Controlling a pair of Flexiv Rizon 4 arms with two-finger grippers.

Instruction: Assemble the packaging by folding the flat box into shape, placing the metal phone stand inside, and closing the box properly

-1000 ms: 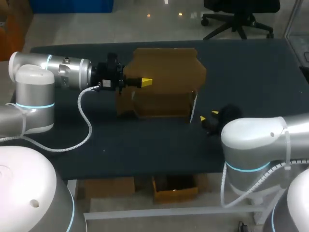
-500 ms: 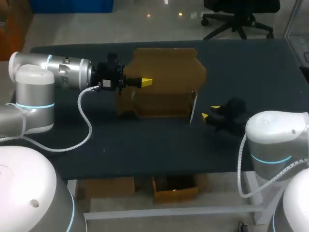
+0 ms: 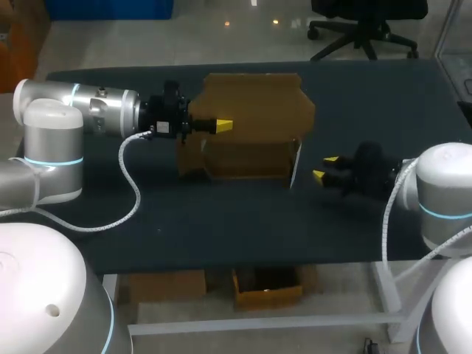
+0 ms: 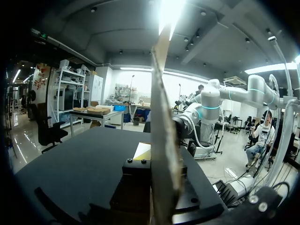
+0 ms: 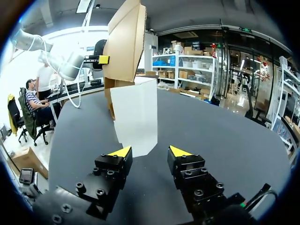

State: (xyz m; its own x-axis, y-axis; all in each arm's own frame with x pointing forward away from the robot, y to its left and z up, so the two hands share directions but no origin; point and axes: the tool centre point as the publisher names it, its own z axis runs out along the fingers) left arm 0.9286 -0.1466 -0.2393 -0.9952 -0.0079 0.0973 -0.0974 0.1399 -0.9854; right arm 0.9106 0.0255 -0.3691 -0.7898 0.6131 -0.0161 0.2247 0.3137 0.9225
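Note:
A brown cardboard box point(image 3: 247, 158) stands half folded at the table's middle, its tall back panel point(image 3: 254, 103) upright. My left gripper point(image 3: 223, 125) is shut on that panel's left part. In the left wrist view the panel point(image 4: 161, 117) runs edge-on between the black finger bodies point(image 4: 136, 168). A white side flap point(image 3: 295, 168) hangs open at the box's right end. My right gripper point(image 3: 323, 167) stands open a short way right of this flap, with nothing between its fingers. From the right wrist, the gripper point(image 5: 150, 152) faces the white flap point(image 5: 136, 115) and the brown panel point(image 5: 124, 42). No metal phone stand shows in any view.
The dark table top point(image 3: 221, 221) has bare room in front of the box and to its right, around my right gripper. My left arm point(image 3: 96, 110) lies along the table's left part at panel height.
My right arm has swung out to the right, and its open gripper has drawn slightly right and away from the white flap. The left gripper and the box have not moved.

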